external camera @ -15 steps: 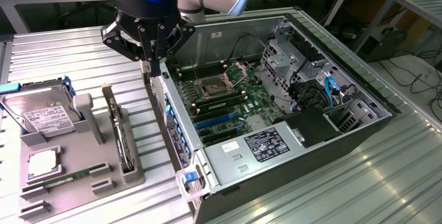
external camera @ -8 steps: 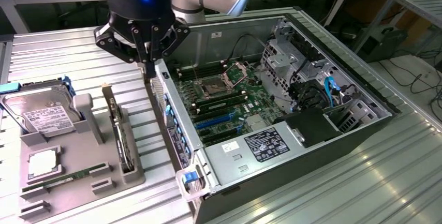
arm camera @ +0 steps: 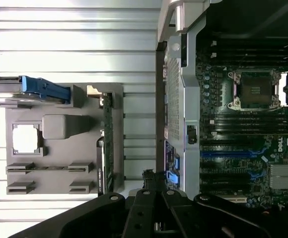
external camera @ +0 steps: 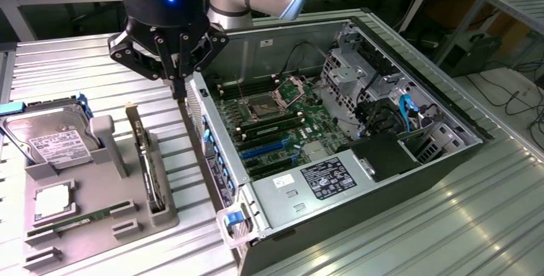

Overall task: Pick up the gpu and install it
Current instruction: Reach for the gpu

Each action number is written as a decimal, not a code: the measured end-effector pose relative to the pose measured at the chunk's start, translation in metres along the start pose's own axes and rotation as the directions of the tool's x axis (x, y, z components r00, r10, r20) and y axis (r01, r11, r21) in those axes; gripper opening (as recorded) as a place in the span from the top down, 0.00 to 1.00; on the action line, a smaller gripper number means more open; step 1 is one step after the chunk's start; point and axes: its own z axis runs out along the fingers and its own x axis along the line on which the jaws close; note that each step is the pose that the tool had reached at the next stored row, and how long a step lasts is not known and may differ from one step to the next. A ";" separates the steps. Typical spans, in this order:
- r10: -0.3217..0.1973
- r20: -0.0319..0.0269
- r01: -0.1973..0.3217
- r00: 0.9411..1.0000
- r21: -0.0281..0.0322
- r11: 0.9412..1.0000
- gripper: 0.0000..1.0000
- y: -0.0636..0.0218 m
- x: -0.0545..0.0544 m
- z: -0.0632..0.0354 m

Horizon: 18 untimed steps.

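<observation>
- While the black metal gripper [external camera: 178, 91] hovered over the open grey computer case's [external camera: 264, 46] edge, its fingers were pressed together, empty.
- The thin green gpu [external camera: 146, 161] stood on edge in the grey plastic holder tray [external camera: 93, 222], at seven o'clock from the gripper, apart.

An open computer case [external camera: 264, 46] was laid on its side on a ribbed metal table [external camera: 476, 225]. Its motherboard [external camera: 285, 126] was exposed, with the CPU socket [external camera: 257, 109] uncovered and a labelled power supply [external camera: 327, 180] beside it. Toward the exterior view's left a grey holder [external camera: 111, 209] was set, in which a hard drive [external camera: 51, 139], a processor chip [external camera: 53, 198] and a RAM stick [external camera: 76, 220] were kept.
</observation>
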 end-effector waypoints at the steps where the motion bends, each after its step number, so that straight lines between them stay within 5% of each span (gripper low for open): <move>1: 0.000 0.000 0.000 1.000 0.000 1.000 0.89 -0.0002 0.001 0.0000; 18: -0.004 0.000 0.004 1.000 0.000 1.000 0.89 -0.0035 0.014 -0.0005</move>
